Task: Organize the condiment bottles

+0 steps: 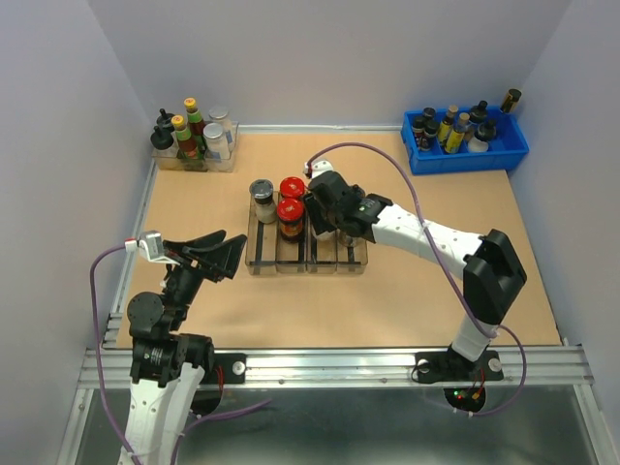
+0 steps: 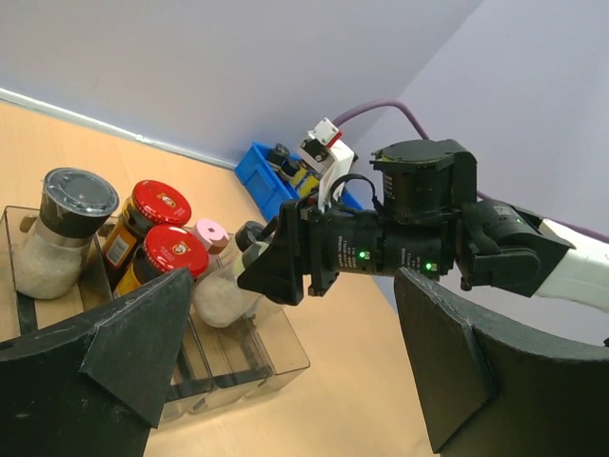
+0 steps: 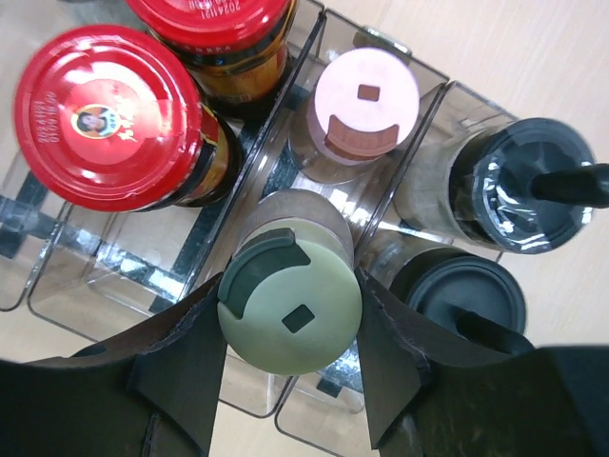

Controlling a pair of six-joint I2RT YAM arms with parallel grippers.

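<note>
Top view: the right gripper (image 1: 325, 221) hangs over the middle of the clear rack (image 1: 260, 263) and hides whatever it carries. The grey-lidded jar (image 1: 262, 191) and two red-lidded jars (image 1: 292, 187) stand in the rack's left lanes. The left gripper (image 1: 218, 254) waits just left of the rack, jaws spread and empty. A stray sweep from it could shove the rack out from under the other arm.

Left wrist view: the held jar's body sits low in a rack lane, just in front of the pink-capped jar (image 2: 210, 231). It looks slightly tilted, though the camera angle may account for that. Released while leaning, it could tip against its neighbour.

Right wrist view: the fingers (image 3: 186, 362) are clamped on the pale-green-capped jar (image 3: 290, 305). Two black-knob jars (image 3: 528, 186) stand one rack lane to its right. The right finger lies close to the nearer one, so opening wide or lifting crookedly could knock it.
</note>
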